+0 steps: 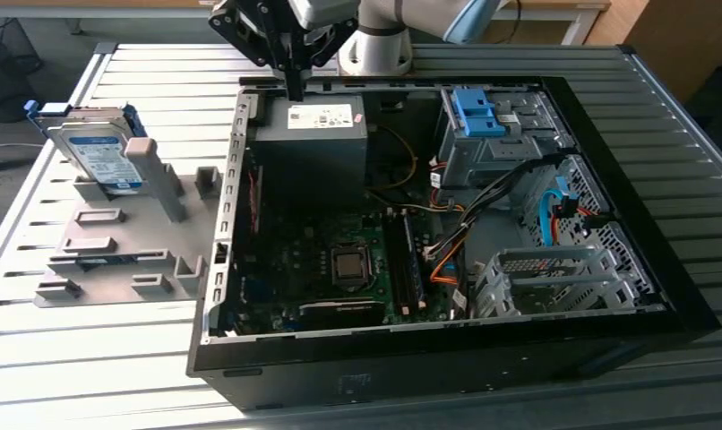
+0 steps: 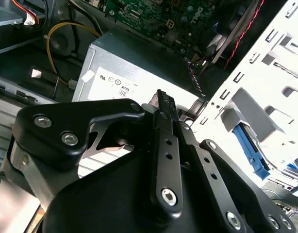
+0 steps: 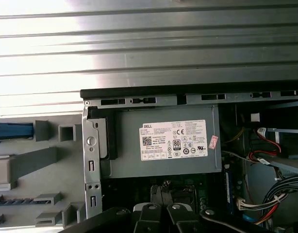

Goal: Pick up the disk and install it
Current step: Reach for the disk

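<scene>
One disk [image 1: 102, 159], upright in the grey rack [image 1: 128, 262], ungrasped. One tool [image 1: 296, 88], clenched empty over the case [image 1: 457, 376]; we advise gripping squarely across the disk's faces.

Exterior view high, oblique — both wrist views near the grey box [image 3: 163, 165] [image 2: 139, 65].

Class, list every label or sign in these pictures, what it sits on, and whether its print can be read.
White label on the grey power supply: fine print, too small to read.
Pink sticker beside it: unreadable.
White-and-blue label on the disk: too small to read.
</scene>
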Robot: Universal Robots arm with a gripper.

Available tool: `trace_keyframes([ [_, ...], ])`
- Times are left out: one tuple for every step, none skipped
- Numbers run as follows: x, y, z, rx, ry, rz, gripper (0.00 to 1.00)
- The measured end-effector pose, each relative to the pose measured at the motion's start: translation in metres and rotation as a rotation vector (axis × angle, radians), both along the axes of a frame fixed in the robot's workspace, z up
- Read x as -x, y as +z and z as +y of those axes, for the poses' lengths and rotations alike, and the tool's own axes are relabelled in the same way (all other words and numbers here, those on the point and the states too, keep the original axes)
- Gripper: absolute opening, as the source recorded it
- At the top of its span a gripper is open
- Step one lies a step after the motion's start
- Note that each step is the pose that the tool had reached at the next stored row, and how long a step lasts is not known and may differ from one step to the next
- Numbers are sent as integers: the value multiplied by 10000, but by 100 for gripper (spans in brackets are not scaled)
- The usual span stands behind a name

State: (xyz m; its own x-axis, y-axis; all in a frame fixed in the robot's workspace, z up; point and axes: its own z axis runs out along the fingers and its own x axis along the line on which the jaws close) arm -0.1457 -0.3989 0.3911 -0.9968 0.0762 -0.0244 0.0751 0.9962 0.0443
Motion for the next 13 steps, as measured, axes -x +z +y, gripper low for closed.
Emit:
trace_keyframes([
  [2,0,0,0,0,0,11],
  [3,-1,0,0,1,-1,11],
  [5,-1,0,-1,0,0,11],
  [7,-1,0,-1,0,0,11],
  [9,-1,0,-1,0,0,11],
  [11,-2,0,0,0,0,11],
  [13,-2,0,-1,0,-1,11],
  [16,-2,0,0,0,0,11],
  [19,-3,0,0,0,0,11],
  [24,-3,0,-1,-1,0,11],
  [31,-4,0,0,0,0,11],
  [39,-4,0,0,0,0,11],
  [47,-4,0,0,0,0,11],
])
